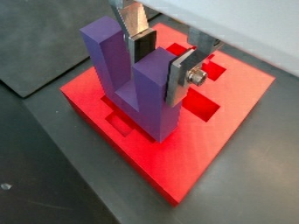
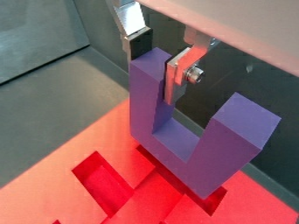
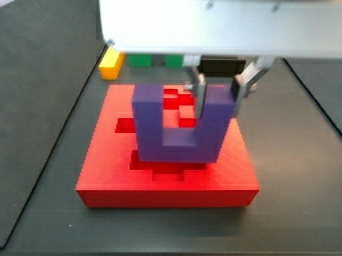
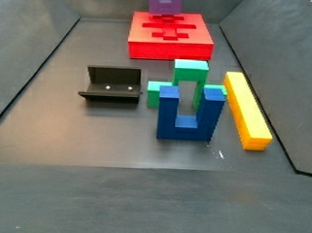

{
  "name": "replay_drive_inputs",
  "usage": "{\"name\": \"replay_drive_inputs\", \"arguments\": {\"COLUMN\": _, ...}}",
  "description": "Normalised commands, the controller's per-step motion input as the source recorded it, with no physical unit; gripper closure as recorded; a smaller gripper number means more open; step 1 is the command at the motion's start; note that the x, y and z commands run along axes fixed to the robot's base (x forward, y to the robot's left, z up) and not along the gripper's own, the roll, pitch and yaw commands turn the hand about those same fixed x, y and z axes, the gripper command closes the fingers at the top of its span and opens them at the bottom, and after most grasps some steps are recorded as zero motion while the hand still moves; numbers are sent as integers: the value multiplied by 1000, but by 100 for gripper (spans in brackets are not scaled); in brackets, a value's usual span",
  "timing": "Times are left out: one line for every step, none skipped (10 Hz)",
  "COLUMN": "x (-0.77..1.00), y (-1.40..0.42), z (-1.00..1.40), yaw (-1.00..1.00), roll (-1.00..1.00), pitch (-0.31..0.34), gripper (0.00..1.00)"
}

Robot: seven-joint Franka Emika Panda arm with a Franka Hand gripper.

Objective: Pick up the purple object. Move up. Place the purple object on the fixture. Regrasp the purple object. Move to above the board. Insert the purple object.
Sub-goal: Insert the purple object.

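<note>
Our jaws are clamped on one prong of the purple object [image 1: 135, 83], the silver plates of the gripper [image 1: 162, 59] pinching that prong from both sides near its top, as both wrist views show. We hold it by a single prong, we judge, so that the base hangs clear below the fingers [image 2: 177, 77] and can go into a recess without the fingers fouling the slab. The purple object [image 3: 181, 125] stands upright, prongs up and base down, directly over the board [image 3: 107, 170]. In a side view its base sits at one of the recessed cutouts [image 2: 111, 184], though we cannot tell whether it is seated or just above. Well away from the board [image 4: 201, 50] lie the fixture [image 4: 111, 85], a green block [image 4: 189, 76], a blue block [image 4: 191, 115] and a yellow bar [image 4: 246, 110]
</note>
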Motion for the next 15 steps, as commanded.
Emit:
{"name": "replay_drive_inputs", "arguments": {"x": -186, "y": -3, "z": -203, "yaw": -54, "roll": -79, "pitch": -179, "gripper": 100}}
{"name": "replay_drive_inputs", "arguments": {"x": -203, "y": 0, "z": -166, "yaw": -37, "roll": -70, "pitch": -166, "gripper": 100}}
{"name": "replay_drive_inputs", "arguments": {"x": -237, "y": 0, "z": -129, "yaw": -3, "roll": -80, "pitch": -181, "gripper": 100}}
{"name": "replay_drive_inputs", "arguments": {"x": -217, "y": 0, "z": -126, "yaw": 0, "roll": -83, "pitch": -200, "gripper": 100}}
{"name": "replay_drive_inputs", "arguments": {"x": -217, "y": 0, "z": -91, "yaw": 0, "roll": -81, "pitch": -190, "gripper": 100}}
{"name": "replay_drive_inputs", "arguments": {"x": -163, "y": 0, "z": -77, "yaw": 0, "roll": -44, "pitch": -129, "gripper": 100}}
{"name": "replay_drive_inputs", "arguments": {"x": -29, "y": 0, "z": -89, "yaw": 0, "roll": -1, "pitch": -44, "gripper": 100}}
{"name": "replay_drive_inputs", "arguments": {"x": 89, "y": 0, "z": -169, "yaw": 0, "roll": 13, "pitch": 6, "gripper": 100}}
{"name": "replay_drive_inputs", "arguments": {"x": 311, "y": 0, "z": -263, "yaw": 0, "roll": 49, "pitch": 154, "gripper": 100}}
{"name": "replay_drive_inputs", "arguments": {"x": 340, "y": 0, "z": -434, "yaw": 0, "roll": 71, "pitch": 263, "gripper": 100}}
{"name": "replay_drive_inputs", "arguments": {"x": 334, "y": 0, "z": -474, "yaw": 0, "roll": 99, "pitch": 311, "gripper": 100}}
{"name": "replay_drive_inputs", "arguments": {"x": 251, "y": 0, "z": -480, "yaw": 0, "roll": 99, "pitch": 284, "gripper": 100}}
{"name": "replay_drive_inputs", "arguments": {"x": 183, "y": -6, "z": -474, "yaw": 0, "roll": 116, "pitch": 201, "gripper": 100}}
{"name": "replay_drive_inputs", "arguments": {"x": 83, "y": -46, "z": -437, "yaw": 0, "roll": 126, "pitch": 124, "gripper": 100}}
{"name": "replay_drive_inputs", "arguments": {"x": 0, "y": 0, "z": -171, "yaw": -17, "roll": 26, "pitch": 39, "gripper": 100}}
